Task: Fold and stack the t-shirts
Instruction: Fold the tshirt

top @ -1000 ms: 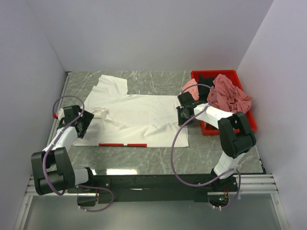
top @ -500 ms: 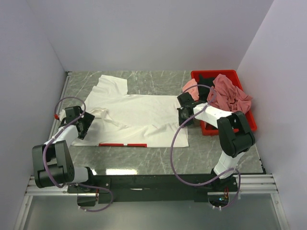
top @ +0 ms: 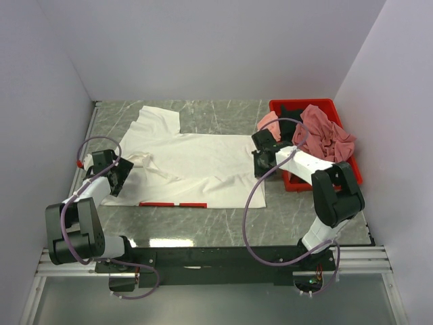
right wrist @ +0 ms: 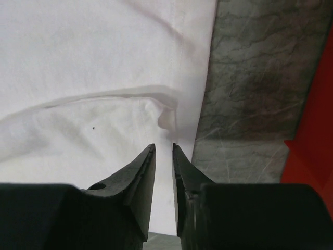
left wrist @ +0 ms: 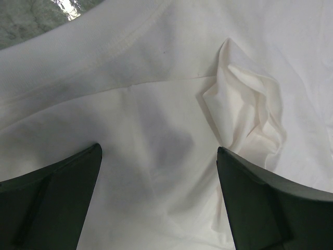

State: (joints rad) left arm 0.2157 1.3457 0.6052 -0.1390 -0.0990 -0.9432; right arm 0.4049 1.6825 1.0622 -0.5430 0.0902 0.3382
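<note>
Right tool (right wrist: 163,151), nearly closed, above white t-shirt (right wrist: 99,67) hem.

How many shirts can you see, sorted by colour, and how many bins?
White t-shirt, spread on the table: 1
Light pink shirt, in the bin: 1
Dusty rose shirt, in the bin: 1
Black shirt, in the bin: 1
Red bin: 1
Total: 5

- The white shirt (top: 193,162) under my left gripper (left wrist: 158,156) is soft matt cloth with small wrinkles and a stitched hem.
- My fingers (right wrist: 138,179) look like dark, smooth, matt plastic.
- The table (top: 304,217) looks like grey marbled stone, smooth and a bit shiny.
- The red bin (top: 298,181) is smooth plastic.
- The pink shirts (top: 325,132) in it are crumpled soft cloth.
</note>
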